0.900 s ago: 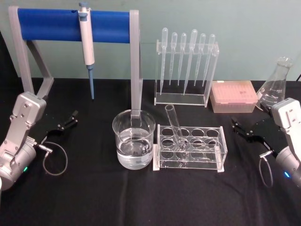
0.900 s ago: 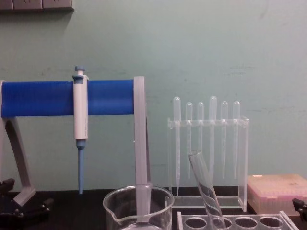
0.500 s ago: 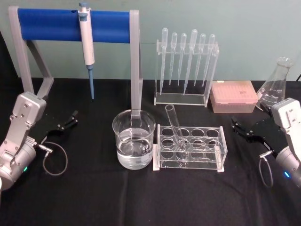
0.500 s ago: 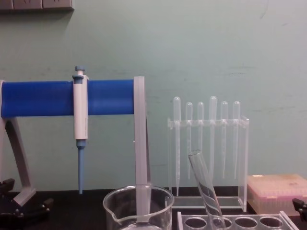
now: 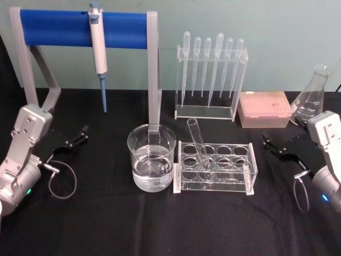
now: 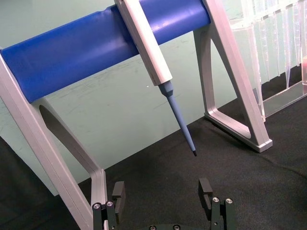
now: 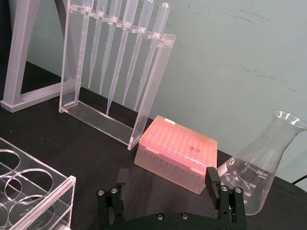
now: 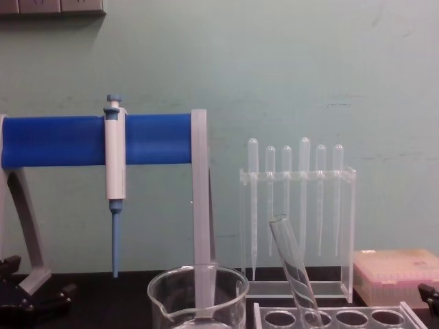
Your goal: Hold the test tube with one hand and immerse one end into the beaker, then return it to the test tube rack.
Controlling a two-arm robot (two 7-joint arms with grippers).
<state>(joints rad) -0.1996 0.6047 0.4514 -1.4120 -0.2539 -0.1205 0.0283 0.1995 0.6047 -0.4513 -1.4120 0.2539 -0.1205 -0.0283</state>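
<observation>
The test tube [image 5: 198, 143] leans in a clear acrylic rack [image 5: 250, 169] at the table's middle, its open rim up; the chest view shows it [image 8: 293, 271] tilted to the left. Just left of the rack stands the beaker [image 5: 152, 160], partly filled with clear liquid, its spout rim visible in the chest view [image 8: 197, 295]. My left gripper [image 5: 81, 135] rests open near the left edge, well away from the beaker, with nothing between its fingers [image 6: 161, 191]. My right gripper [image 5: 266, 143] rests open to the right of the rack, also holding nothing [image 7: 166, 178].
A stand with a blue bar [image 5: 58, 26] holds a micropipette [image 5: 98, 48] at the back left. Behind the rack are a holder of plastic pipettes [image 5: 210, 74], a pink tip box [image 5: 265, 109] and a conical flask [image 5: 311, 98] at the far right.
</observation>
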